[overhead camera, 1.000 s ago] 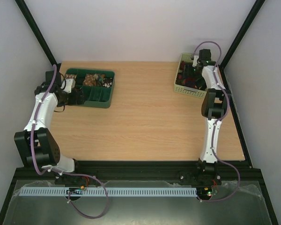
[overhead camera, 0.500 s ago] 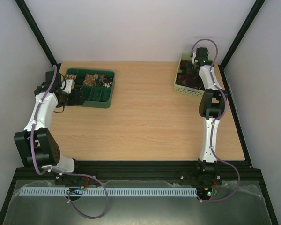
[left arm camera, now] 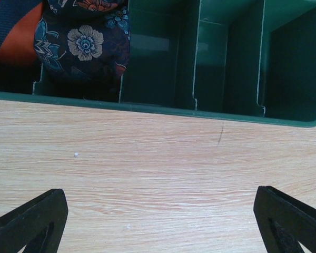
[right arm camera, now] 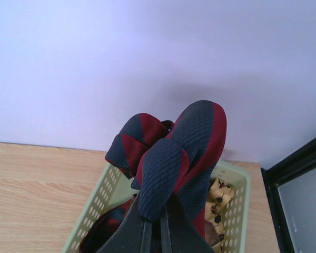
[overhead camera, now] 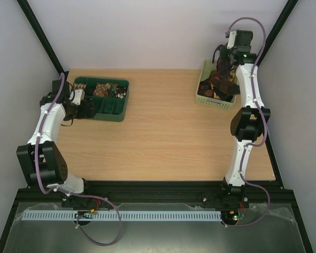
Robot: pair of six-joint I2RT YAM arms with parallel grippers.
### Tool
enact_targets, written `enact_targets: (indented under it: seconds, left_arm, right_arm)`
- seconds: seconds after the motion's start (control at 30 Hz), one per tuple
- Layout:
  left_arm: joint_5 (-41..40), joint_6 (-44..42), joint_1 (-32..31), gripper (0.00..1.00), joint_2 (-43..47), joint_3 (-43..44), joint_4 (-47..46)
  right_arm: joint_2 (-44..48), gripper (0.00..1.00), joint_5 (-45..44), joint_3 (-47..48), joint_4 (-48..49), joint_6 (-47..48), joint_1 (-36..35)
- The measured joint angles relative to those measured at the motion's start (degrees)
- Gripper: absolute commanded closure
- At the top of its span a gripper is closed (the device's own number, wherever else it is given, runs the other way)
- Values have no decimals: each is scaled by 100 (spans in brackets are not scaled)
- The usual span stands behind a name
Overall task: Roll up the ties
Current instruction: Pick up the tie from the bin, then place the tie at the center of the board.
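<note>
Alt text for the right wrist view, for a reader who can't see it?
The right gripper is shut on a folded dark red fabric necktie with navy diagonal stripes, held above a pale green perforated plastic basket. A tan patterned fabric tie lies in the basket, which stands on a light wooden table before a pale wall.

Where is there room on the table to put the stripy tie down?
The wide bare table between the green tray and the pale basket is free. Crowded: the basket, stuffed with ties, and some tray compartments.
</note>
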State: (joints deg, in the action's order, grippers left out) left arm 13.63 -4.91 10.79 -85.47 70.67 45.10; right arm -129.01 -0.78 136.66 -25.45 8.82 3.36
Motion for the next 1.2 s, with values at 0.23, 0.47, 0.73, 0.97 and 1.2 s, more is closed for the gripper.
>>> enact_targets:
  seconds: [0.23,0.47,0.73,0.97,1.2]
  left_arm:
    - [52,4,0,1,-173,170,-96]
    - [144,55,0,1,-302,483,-162]
    - [269,214,0,1,-474,841,-236]
    - [286,295,0,0,-505,1016,-267]
    - [286,271,0,0,-505,1025,-282]
  right_arm:
    - [374,98,339,22,17,107,0]
    - [894,99,1246,160,125,-17,-136]
    - [1711,98,1993,286,496,-393,-1172]
    - [2107,99,2052,708,1209,-925,-2184]
    - [2693,97,1543,634,1294,-1403,-2103]
